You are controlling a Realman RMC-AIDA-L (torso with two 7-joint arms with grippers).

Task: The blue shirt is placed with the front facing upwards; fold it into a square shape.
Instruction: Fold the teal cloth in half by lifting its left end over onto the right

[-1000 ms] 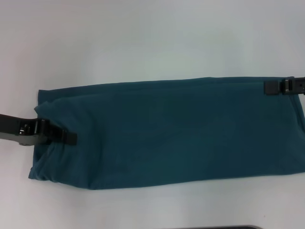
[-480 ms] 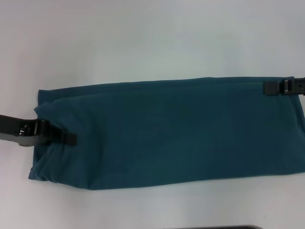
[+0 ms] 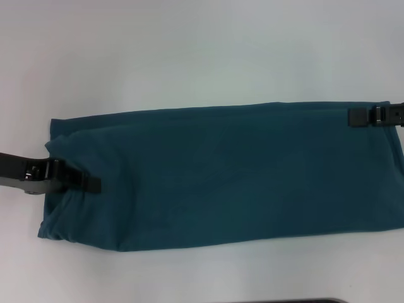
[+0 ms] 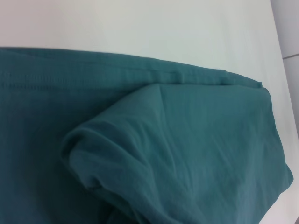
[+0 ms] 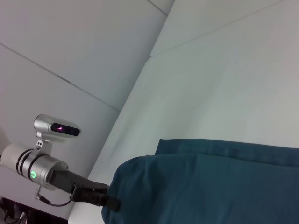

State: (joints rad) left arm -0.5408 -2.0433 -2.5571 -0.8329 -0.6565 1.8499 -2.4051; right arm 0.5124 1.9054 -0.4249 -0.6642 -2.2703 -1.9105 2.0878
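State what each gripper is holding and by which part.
The left gripper is at the left end of the blue shirt, the right gripper at its far right corner. The left one pinches the cloth there; whether the right one grips it cannot be told.

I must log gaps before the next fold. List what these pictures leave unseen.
- Blue shirt: chest side and collar are folded under in every view; its right end is cut off by the head view's edge.
- Left claw: closed, pinching the fabric.
- Right claw: grip unclear, arm cropped.

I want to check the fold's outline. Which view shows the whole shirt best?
The head view: the shirt lies as a long band, nearly all in frame, with a pincer at each end. The left wrist view shows only a bunched corner close up; the right wrist view shows one end.
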